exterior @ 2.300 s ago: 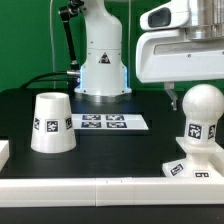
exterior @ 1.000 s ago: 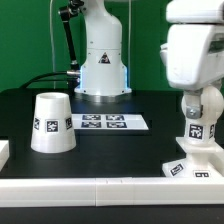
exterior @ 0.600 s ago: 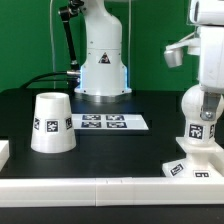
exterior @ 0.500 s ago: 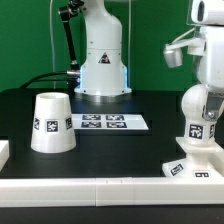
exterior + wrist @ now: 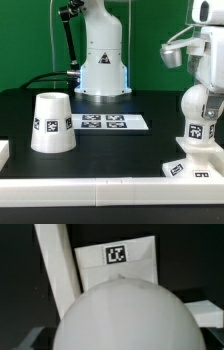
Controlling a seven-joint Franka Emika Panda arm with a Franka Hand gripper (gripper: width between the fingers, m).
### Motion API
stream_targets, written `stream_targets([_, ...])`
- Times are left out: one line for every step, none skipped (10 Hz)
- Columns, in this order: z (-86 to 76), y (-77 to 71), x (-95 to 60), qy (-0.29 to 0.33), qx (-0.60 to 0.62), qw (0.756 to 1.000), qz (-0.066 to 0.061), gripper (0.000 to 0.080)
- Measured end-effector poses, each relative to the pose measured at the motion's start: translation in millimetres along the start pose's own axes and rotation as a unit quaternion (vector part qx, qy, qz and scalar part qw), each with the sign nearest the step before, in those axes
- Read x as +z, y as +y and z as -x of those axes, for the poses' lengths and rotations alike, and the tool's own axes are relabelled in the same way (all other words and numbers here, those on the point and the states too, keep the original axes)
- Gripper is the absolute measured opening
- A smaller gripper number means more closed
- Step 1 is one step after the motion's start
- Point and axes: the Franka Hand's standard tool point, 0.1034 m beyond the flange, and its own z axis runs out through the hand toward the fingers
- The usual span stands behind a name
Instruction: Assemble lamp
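The bulb (image 5: 193, 100) is standing upright on the stepped base (image 5: 196, 160), down by the table's (image 5: 120, 150) near corner on the exterior view's right. A couple of seconds ago your gripper (image 5: 205, 102) was hanging above it. Since then it has stayed at about the same height and the wrist has swung round, while the bulb and base look like they haven't budged. In the wrist view the bulb (image 5: 120, 314) fills the lower middle, with the tagged base (image 5: 130, 263) showing beyond it. The bulb sits between the fingers, but honestly you can't tell from either view whether they're actually pinching it or just sitting around it.

My read: you're in the middle of seating or twisting the bulb into the base, so that joint isn't confirmed yet. The shade (image 5: 50, 122) is untouched, well apart toward the opposite near corner, small end up, with the marker board (image 5: 102, 123) mid-table between the two.
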Motion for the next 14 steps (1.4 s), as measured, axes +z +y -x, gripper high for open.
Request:
stream_targets([0.4, 0.2, 0.0, 0.000, 0.001, 1.000, 0.000, 0.0576])
stream_targets([0.7, 0.1, -0.1, 0.002, 0.057, 0.998, 0.000, 0.0576])
stream_targets([0.5, 0.1, -0.1, 0.002, 0.119, 0.993, 0.000, 0.0576])
stream_targets([0.6, 0.2, -0.1, 0.002, 0.171, 0.985, 0.000, 0.0576])
stream_targets([0.8, 0.3, -0.1, 0.004, 0.226, 0.974, -0.002, 0.0577])
stream_targets([1.4, 0.7, -0.2, 0.007, 0.278, 0.961, -0.004, 0.0577])
stream_targets([0.9, 0.8, -0.3, 0.007, 0.324, 0.946, -0.004, 0.0577])
stream_targets([0.7, 0.5, -0.4, 0.005, 0.361, 0.933, -0.004, 0.0577])
stream_targets([0.1, 0.3, -0.4, 0.005, 0.369, 0.929, -0.004, 0.0577])
stream_targets([-0.1, 0.3, -0.4, 0.006, 0.411, 0.912, -0.005, 0.0578])
stream_targets([0.0, 0.3, -0.4, 0.006, 0.445, 0.896, -0.005, 0.0578])
stream_targets([0.1, 0.4, -0.4, 0.005, 0.469, 0.883, -0.005, 0.0578])
stream_targets([0.2, 0.5, -0.5, 0.005, 0.500, 0.866, -0.005, 0.0578])
stream_targets([0.7, 0.6, -0.4, 0.007, 0.535, 0.845, -0.006, 0.0578])
